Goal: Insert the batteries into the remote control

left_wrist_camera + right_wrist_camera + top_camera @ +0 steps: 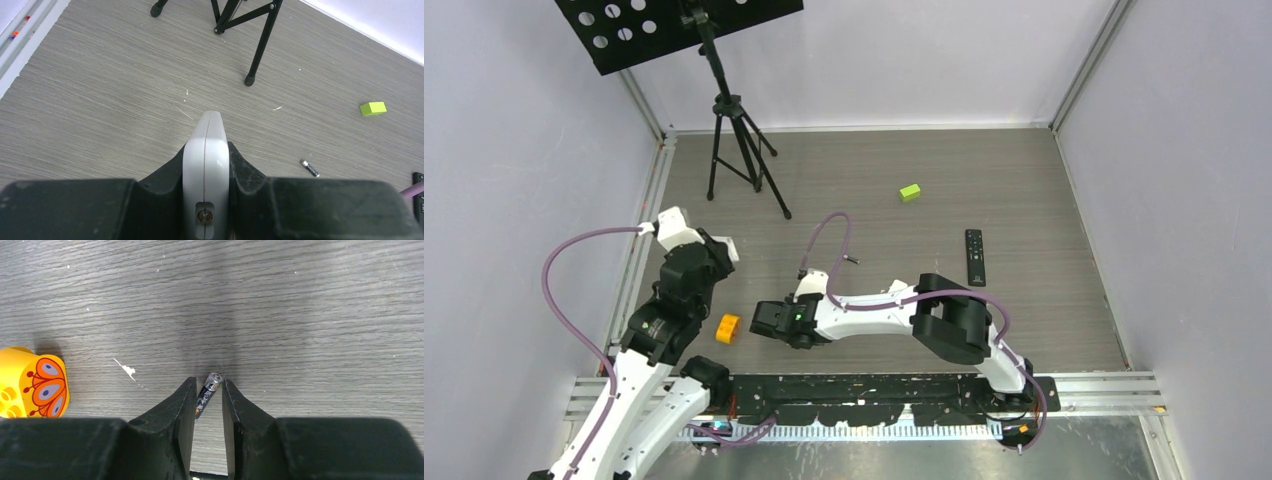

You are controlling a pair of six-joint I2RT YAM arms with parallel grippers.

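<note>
Slim battery [207,392] between the right fingers [182,407], just beside the orange block [32,382]
It lies skewed on the tabletop [300,315]; the fingers stand apart, not yet pinching, so centre and align first. The left fingers [245,170] clench a pale grey casing [206,160].

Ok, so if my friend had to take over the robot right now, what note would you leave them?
Left gripper: shut on the white remote, held edge-on.
Right gripper: down at the table, fingers on either side of a battery; can't tell if it is pinched.
Second battery lies loose on the table; a black remote lies off to the right.
Done: white remote in hand. Its battery bay is hidden, so can't tell if any battery is in.
Left: grip this battery, load it, then probably fetch the second one.
</note>
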